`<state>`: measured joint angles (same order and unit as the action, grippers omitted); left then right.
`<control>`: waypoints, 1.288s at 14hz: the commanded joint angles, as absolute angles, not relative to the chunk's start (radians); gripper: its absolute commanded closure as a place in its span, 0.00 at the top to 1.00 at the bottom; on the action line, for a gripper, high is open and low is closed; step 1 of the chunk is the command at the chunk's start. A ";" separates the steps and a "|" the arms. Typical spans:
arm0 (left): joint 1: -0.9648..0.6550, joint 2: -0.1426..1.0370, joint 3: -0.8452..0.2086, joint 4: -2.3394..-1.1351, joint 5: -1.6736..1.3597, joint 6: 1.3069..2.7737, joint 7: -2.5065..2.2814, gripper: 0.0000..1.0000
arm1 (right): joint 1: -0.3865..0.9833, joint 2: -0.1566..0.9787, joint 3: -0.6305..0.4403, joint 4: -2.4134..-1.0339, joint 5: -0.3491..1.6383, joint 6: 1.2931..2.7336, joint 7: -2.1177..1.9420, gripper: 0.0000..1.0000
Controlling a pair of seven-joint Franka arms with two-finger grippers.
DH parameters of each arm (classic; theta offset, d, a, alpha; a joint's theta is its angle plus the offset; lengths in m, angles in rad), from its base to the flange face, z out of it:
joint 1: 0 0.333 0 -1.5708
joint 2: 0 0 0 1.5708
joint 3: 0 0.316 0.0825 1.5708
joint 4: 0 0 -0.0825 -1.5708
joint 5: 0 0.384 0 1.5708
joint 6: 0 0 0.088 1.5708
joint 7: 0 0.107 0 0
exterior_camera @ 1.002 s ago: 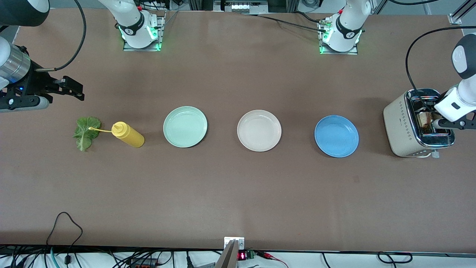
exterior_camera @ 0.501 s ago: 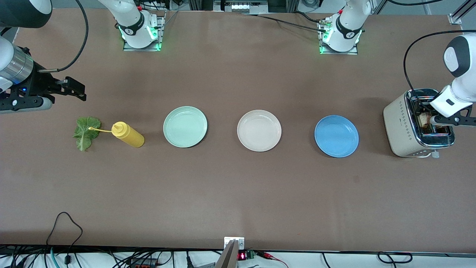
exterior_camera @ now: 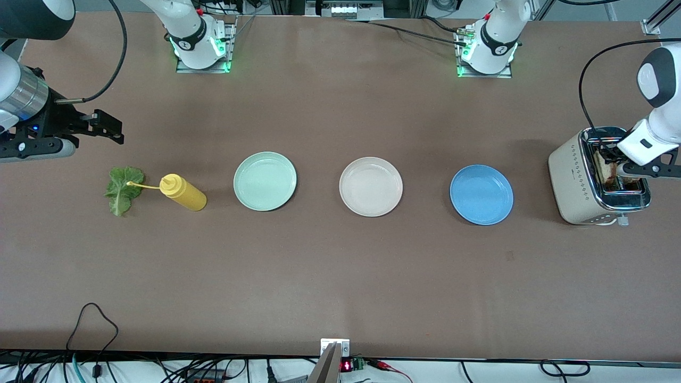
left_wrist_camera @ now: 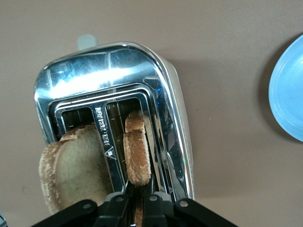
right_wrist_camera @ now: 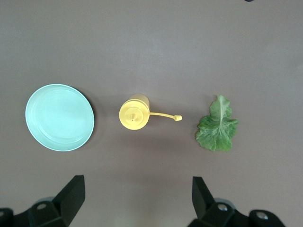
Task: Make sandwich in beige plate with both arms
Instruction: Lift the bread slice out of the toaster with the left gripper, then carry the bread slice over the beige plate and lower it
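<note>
The toaster (left_wrist_camera: 113, 118) holds two bread slices (left_wrist_camera: 75, 165), the left gripper (left_wrist_camera: 137, 201) clenched on one (left_wrist_camera: 137, 156); the right gripper (right_wrist_camera: 137, 196) hangs spread over the surface; the beige plate (exterior_camera: 371, 186) is empty.

Even, bright overhead light falls on the brown table (exterior_camera: 340, 276), and the plates and the mustard bottle (exterior_camera: 183, 192) cast only short, soft shadows. Green lamps glow at both arm bases. In the left wrist view the toaster (left_wrist_camera: 113, 71) throws back hard white glare from its chrome top, and the slots look dark, perhaps too dark to judge their depth. The right wrist view is evenly lit, with a faint dimming toward its corners.
</note>
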<state>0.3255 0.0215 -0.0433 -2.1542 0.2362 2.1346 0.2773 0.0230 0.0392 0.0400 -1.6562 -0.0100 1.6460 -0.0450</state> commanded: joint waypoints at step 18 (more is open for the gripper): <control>0.279 0.172 -0.414 -1.678 -0.173 1.548 0.174 0.01 | 0.021 0.028 0.044 -1.661 -0.021 1.640 -0.054 1.00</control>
<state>0.2867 0.1076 -0.3622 -1.7108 -0.1141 1.5608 0.2201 0.0238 0.0350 0.0400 -1.6565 -0.0103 1.6460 -0.0450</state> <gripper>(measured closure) 0.912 0.000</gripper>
